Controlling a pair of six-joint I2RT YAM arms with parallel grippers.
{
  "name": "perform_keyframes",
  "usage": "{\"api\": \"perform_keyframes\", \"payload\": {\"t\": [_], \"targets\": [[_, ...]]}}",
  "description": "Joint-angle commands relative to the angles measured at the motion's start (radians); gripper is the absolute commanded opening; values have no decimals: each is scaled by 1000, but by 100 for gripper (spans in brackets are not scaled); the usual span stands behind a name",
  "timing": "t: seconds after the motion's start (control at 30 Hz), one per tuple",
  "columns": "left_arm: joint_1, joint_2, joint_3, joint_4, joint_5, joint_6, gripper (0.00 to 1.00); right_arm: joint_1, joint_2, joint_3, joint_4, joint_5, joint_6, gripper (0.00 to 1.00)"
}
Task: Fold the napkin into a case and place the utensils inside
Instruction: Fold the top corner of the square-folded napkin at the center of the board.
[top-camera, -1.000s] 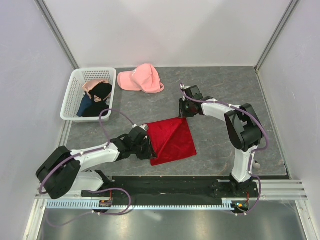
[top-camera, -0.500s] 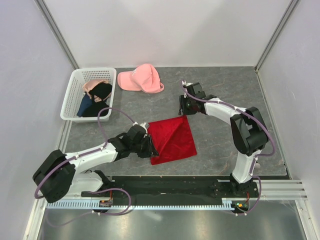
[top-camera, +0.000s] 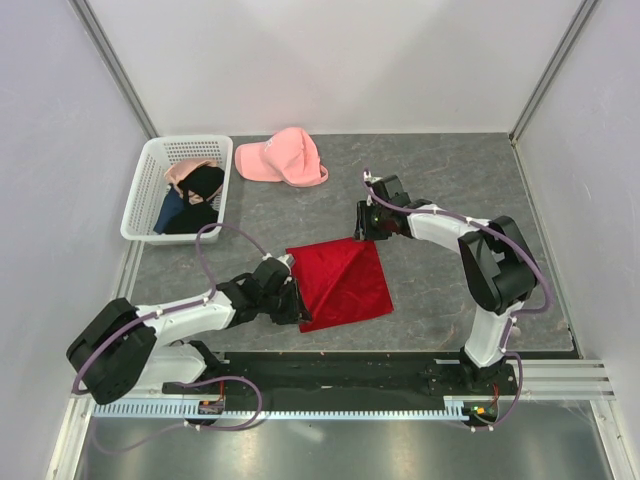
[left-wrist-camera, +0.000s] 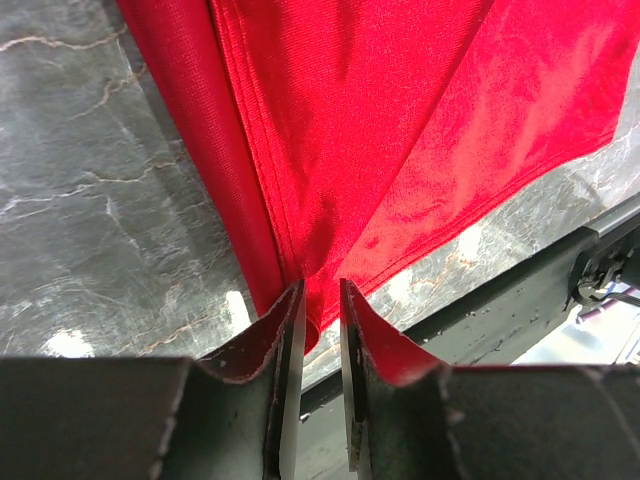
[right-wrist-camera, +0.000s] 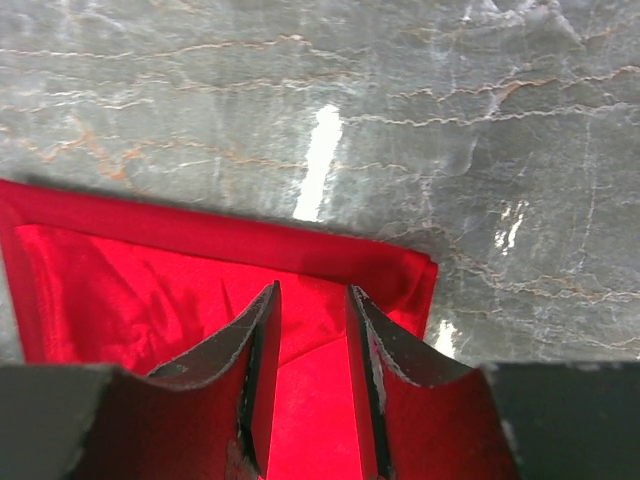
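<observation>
The red napkin (top-camera: 345, 280) lies on the grey table (top-camera: 440, 180) as a folded, roughly square shape with a diagonal crease. My left gripper (top-camera: 298, 305) is at its near left corner. In the left wrist view the narrow jaws (left-wrist-camera: 320, 290) pinch that corner of the napkin (left-wrist-camera: 400, 120). My right gripper (top-camera: 360, 228) hovers at the far right corner. Its jaws (right-wrist-camera: 312, 292) stand apart over the flat cloth (right-wrist-camera: 150, 290), gripping nothing. The utensils are out of view, and the cloth has no narrow case shape.
A white basket (top-camera: 140, 195) holding dark and blue garments stands at the far left. A pink cap (top-camera: 285, 158) lies beside it at the back. The black base rail (top-camera: 350, 372) runs along the table's near edge, just in front of the napkin's near corner.
The right gripper lifted slightly away, then came back down over the napkin's far right corner with its jaws wider. The left gripper kept its hold and barely shifted.
</observation>
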Motion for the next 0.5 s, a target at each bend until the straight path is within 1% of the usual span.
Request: {"api": "perform_keyframes", "payload": {"t": [0.0,0.2,0.33,0.43,0.47], "targets": [[1,-12,-6,18,-9,-3,27,0,33,14,35,59,-19,39],[1,4,-16,30,4,-3,27,-2,80,50,32,135,-71,37],[0,-44,-6,13,5,-5,28,-2,70,67,17,134,-82,36],[0,-110,43,-45,-16,-5,31,0,33,79,3,126,-83,38],[1,-125,87,-68,-44,6,32,0,22,83,-6,128,-82,38]]}}
